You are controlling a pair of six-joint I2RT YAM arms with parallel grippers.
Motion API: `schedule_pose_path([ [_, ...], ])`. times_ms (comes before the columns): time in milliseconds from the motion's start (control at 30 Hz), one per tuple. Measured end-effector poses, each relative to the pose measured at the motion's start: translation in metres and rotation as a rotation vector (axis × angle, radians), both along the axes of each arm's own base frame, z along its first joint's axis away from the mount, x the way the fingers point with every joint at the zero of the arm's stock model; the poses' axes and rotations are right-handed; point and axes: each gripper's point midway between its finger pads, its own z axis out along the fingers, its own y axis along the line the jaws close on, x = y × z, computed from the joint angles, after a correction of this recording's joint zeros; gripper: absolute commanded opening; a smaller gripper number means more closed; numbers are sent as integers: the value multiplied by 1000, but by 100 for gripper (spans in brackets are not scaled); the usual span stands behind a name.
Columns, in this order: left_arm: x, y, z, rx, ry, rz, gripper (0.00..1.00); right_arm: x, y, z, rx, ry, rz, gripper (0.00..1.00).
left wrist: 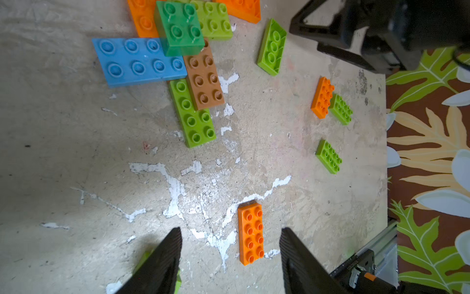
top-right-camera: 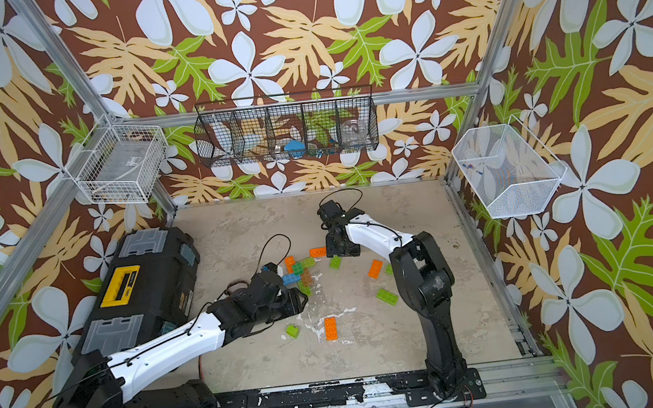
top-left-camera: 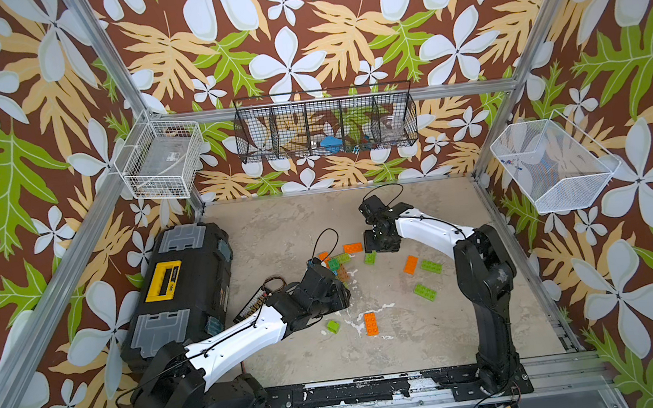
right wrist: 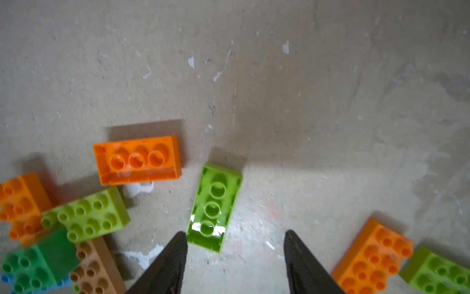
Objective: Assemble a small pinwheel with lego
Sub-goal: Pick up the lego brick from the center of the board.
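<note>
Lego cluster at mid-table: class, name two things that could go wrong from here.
1. The lime brick and orange brick by the open right gripper lie hollow side up; they likely need flipping before joining anything.
2. The left gripper is open too, clear of the blue brick, so pressing a piece on may slide the unheld cluster.

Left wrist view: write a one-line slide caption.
Open left gripper hovers near a loose orange brick, facing the multicoloured brick cluster.
</note>
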Motion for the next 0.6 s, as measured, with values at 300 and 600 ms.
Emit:
schedule_pose_path([
  [300,-4,10,-4,11,-5,-3,65,20,8,-25,-53,41,-8,63],
  [600,-3,14,-6,11,0,2,65,15,10,-41,-72,88,2,50],
])
